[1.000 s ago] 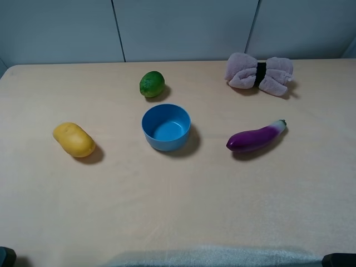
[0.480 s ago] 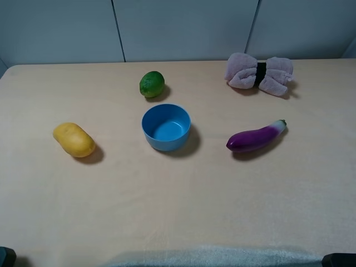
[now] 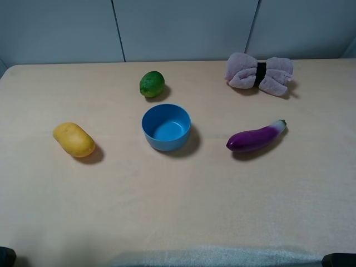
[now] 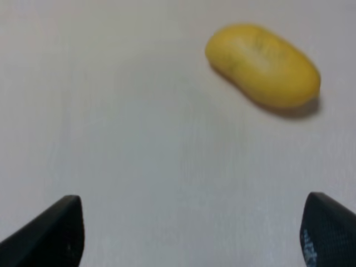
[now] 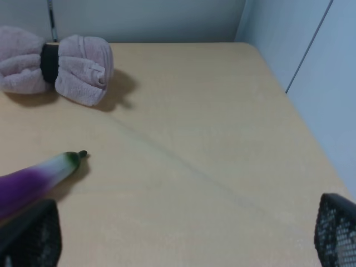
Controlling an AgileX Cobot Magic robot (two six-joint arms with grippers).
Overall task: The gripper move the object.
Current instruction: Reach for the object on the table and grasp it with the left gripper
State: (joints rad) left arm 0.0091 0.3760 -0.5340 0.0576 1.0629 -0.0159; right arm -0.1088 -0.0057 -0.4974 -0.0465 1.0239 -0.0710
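Observation:
The yellow-orange oval object (image 3: pixel 74 139) lies on the table at the left, apart from everything else. It also shows in the left wrist view (image 4: pixel 262 64), lying ahead of my left gripper (image 4: pixel 192 239) and off to one side. The left gripper's two dark fingertips (image 4: pixel 55 233) stand wide apart with nothing between them. My right gripper (image 5: pixel 183 236) is open and empty too, well above the table. In the exterior high view only dark bits of the arms show at the bottom corners.
A blue bowl (image 3: pixel 166 127) stands mid-table with a green lime (image 3: pixel 152 84) behind it. A purple eggplant (image 3: pixel 256 137) lies to the right. A rolled pink towel (image 3: pixel 259 73) sits at the back right. The table's right edge (image 5: pixel 300 128) is near the right gripper.

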